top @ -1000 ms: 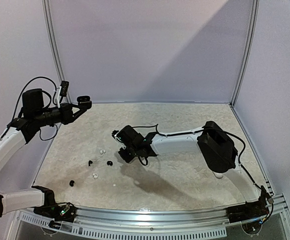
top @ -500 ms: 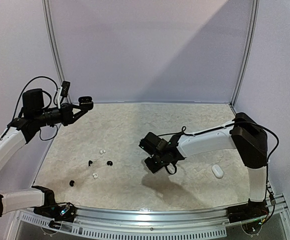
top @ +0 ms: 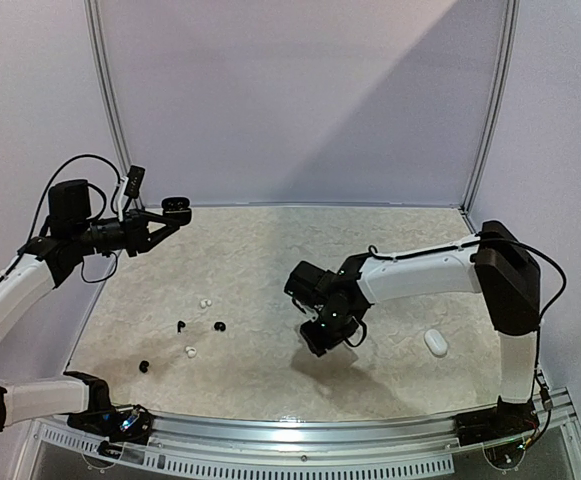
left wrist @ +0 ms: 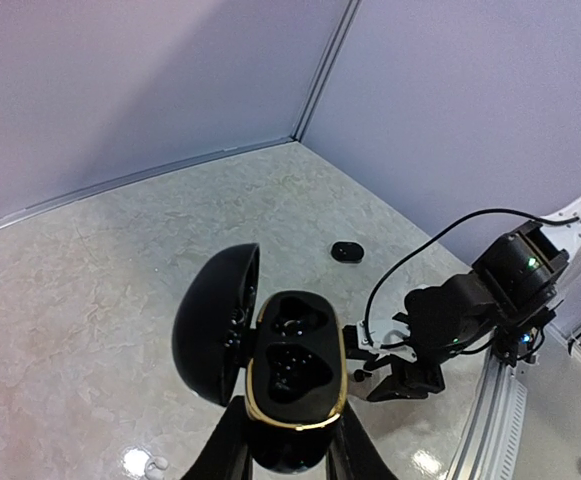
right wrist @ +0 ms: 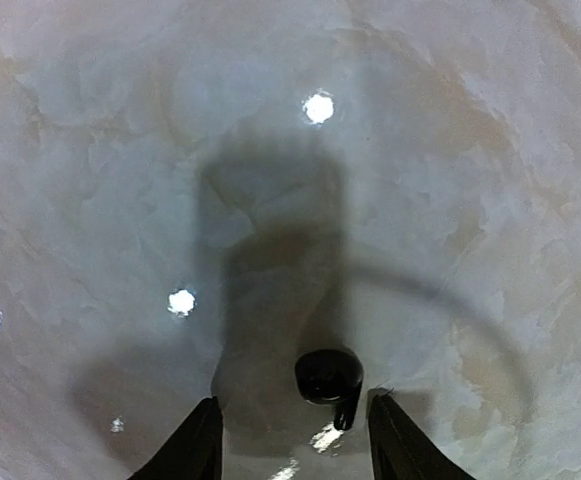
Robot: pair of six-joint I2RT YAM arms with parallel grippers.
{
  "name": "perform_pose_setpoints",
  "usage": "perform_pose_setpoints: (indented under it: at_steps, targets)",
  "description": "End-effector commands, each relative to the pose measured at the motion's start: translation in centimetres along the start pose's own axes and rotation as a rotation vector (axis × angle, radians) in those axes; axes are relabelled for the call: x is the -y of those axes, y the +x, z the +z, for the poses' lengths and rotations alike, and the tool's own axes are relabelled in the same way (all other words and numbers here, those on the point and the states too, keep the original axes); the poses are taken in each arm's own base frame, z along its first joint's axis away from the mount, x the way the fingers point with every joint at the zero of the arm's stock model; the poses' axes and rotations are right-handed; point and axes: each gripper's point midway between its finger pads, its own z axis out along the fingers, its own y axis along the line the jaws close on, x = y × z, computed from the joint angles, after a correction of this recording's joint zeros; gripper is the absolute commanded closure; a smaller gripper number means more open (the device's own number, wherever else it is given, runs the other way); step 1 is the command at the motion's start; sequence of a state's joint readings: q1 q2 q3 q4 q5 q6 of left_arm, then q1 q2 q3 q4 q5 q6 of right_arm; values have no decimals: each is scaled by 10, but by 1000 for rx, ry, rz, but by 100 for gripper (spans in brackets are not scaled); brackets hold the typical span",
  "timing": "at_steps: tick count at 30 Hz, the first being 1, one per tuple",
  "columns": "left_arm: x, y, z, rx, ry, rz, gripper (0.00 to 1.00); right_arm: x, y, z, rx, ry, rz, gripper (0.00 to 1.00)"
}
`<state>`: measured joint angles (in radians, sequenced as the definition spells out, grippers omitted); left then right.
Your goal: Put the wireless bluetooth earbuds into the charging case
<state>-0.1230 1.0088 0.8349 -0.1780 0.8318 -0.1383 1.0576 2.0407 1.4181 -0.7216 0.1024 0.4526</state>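
My left gripper (top: 162,219) is raised over the table's back left, shut on an open black charging case (top: 175,209). In the left wrist view the case (left wrist: 295,375) has a gold rim, two empty wells and its lid swung left, between my fingers (left wrist: 228,447). My right gripper (top: 322,335) is open, low over the table's middle. Between its fingers (right wrist: 202,440) a glossy black earbud (right wrist: 328,377) lies on the table, nearer the right one. Other earbuds lie at the left: white (top: 204,302), black (top: 181,326), black (top: 219,326).
A white earbud (top: 190,351) and a black one (top: 145,366) lie near the front left. A white pebble-shaped case (top: 436,343) lies right of my right gripper. A dark pebble-shaped case (left wrist: 347,252) shows far off in the left wrist view. Walls enclose three sides.
My right gripper has swung from the left-centre of the table to the middle. My left gripper has shifted slightly right with the case.
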Motion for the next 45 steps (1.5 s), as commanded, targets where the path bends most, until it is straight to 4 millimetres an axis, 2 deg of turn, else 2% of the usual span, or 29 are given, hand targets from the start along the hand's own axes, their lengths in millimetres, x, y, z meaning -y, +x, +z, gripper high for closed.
perform_pose_setpoints:
  at_steps: [1, 5, 9, 12, 16, 22, 24, 31, 38, 45]
  targets:
    - [4, 4, 2, -4, 30, 23, 100, 2, 11, -3, -159, -22, -50, 44]
    - [4, 5, 2, -5, 28, 28, 100, 10, -2, -7, -200, 10, -106, 39]
    - [5, 5, 1, -5, 29, 33, 100, 22, -2, -1, -273, 61, -191, 39]
    - [5, 4, 1, -6, 29, 38, 100, 20, 0, 6, -317, 44, -231, 41]
    - [5, 3, 1, -7, 31, 39, 100, 13, -10, 7, -295, 5, -259, 44]
    - [5, 0, 2, 3, 28, 48, 100, 17, -14, 14, -294, -1, -268, 59]
    - [4, 1, 1, 2, 26, 47, 100, 11, -14, 15, -296, -36, -278, 60]
    - [4, 2, 1, -2, 24, 46, 100, 8, -17, 19, -290, -46, -296, 65]
    - [3, 3, 2, -3, 20, 48, 100, 8, -16, 21, -302, -46, -300, 77]
    - [4, 6, 2, -11, 24, 66, 100, 3, -35, 8, -233, -60, -301, 90]
